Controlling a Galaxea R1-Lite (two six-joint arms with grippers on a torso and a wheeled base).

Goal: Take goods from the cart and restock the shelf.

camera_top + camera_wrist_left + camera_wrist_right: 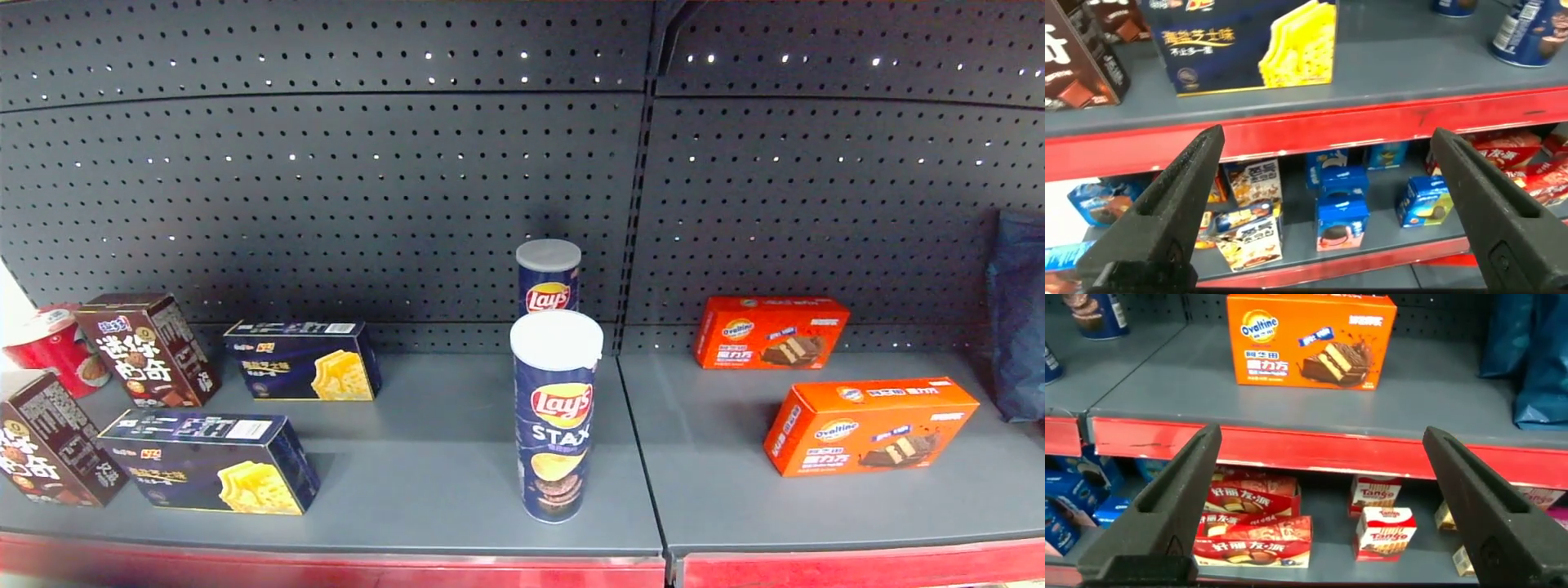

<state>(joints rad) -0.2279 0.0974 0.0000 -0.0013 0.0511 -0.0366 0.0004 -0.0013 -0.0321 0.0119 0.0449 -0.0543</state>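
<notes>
Head view shows the front chip can [553, 416] upright near the shelf [408, 498] edge, where the left gripper [1327, 139] or right gripper [1323, 434], both spread and empty, might topple it if swung in carelessly.

Printed logos (lettering too) mark the tall dark-blue crisp tube [555, 425] and the flat orange cardboard box [869, 426].
</notes>
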